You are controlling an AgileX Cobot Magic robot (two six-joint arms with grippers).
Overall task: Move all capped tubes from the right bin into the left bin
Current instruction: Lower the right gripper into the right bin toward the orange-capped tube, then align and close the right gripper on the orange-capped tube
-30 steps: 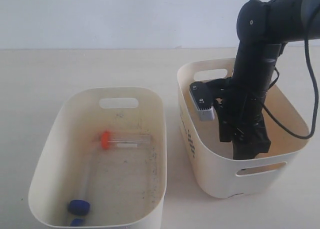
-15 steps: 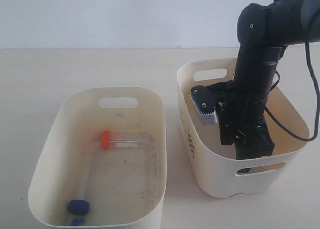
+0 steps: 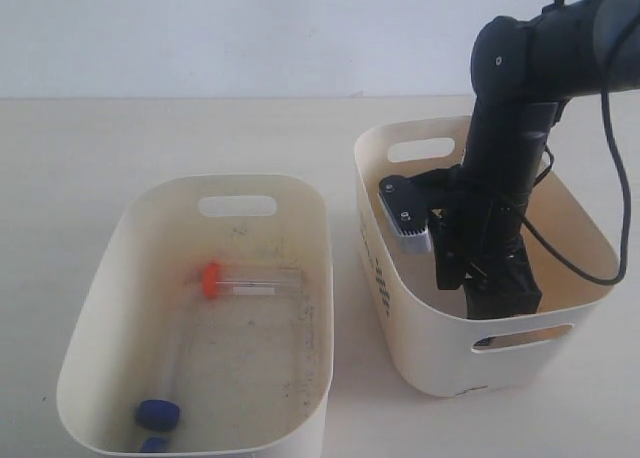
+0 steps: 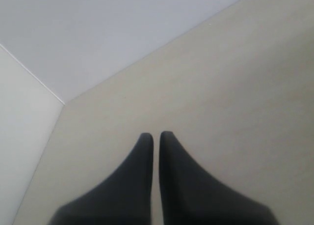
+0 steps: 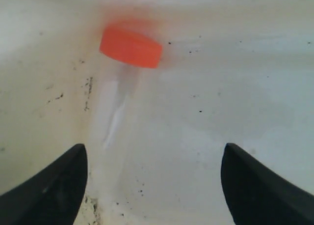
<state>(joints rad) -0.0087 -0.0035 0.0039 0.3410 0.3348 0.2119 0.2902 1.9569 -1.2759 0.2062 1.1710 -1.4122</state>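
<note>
**Squarely over the tube before closing**

The right fingers (image 5: pixel 49 190) are spread wide and hold nothing, low inside the right bin (image 3: pixel 400 308). The one capped tube (image 5: pixel 120 90) visible there lies flat on the bin floor just ahead of the fingertips. Its orange cap is at the far end, and its clear body runs back toward the gap, nearer one finger than the other.

The step in hand looks like the grasp. It should go best if the fingers first slide sideways until the body sits midway between them. They can then move forward far enough to take the body just behind the cap, and lower until the tips almost meet the floor. The tube is round and smooth, so an off-centre pinch would probably roll it or squirt it away. A slow close across its width seems wise.

The left fingers (image 4: pixel 132 185) are pressed together and empty over the tabletop (image 4: pixel 235 87). The left bin (image 3: pixel 100 318) already holds an orange-capped tube (image 3: pixel 245 278) and a blue-capped tube (image 3: pixel 158 413).
</note>
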